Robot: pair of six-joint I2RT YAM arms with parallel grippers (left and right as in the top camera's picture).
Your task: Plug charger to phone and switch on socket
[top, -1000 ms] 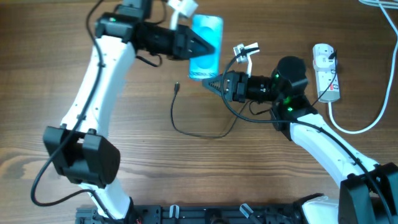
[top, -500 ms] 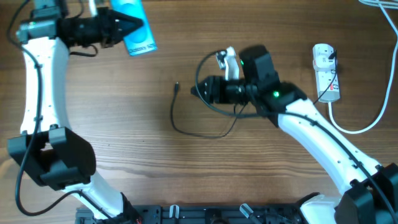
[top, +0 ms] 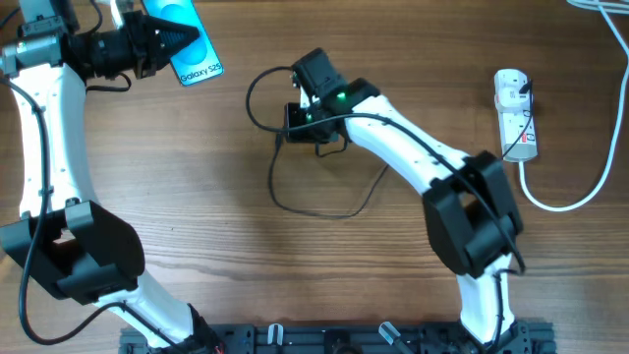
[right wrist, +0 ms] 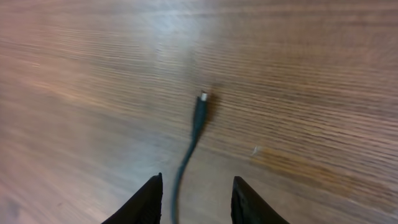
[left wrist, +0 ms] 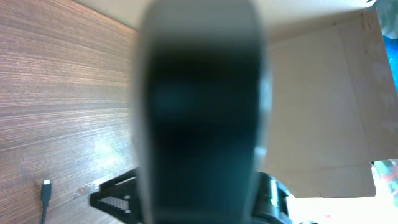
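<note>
My left gripper (top: 157,47) is shut on the phone (top: 192,54), held up at the far left; its teal screen shows the "Galaxy S25" text. In the left wrist view the phone (left wrist: 199,112) is a dark blur between my fingers (left wrist: 199,200). The charger (top: 295,202), a thin black cable, loops on the table, its plug (top: 279,139) at the upper left end. My right gripper (top: 295,125) hovers just above that plug. In the right wrist view it is open (right wrist: 198,200), with the cable (right wrist: 180,177) running between the fingers and the plug (right wrist: 200,111) ahead. The white socket (top: 515,116) lies at the right.
A thick white lead (top: 575,202) curves from the socket toward the right edge. Another white cable (top: 595,6) shows at the top right corner. A black rail (top: 324,339) runs along the table's front edge. A beige board (left wrist: 323,112) stands behind the phone.
My left arm has carried the phone from the top middle to the far top left. My right arm has swung left and now points down over the charger's plug.
</note>
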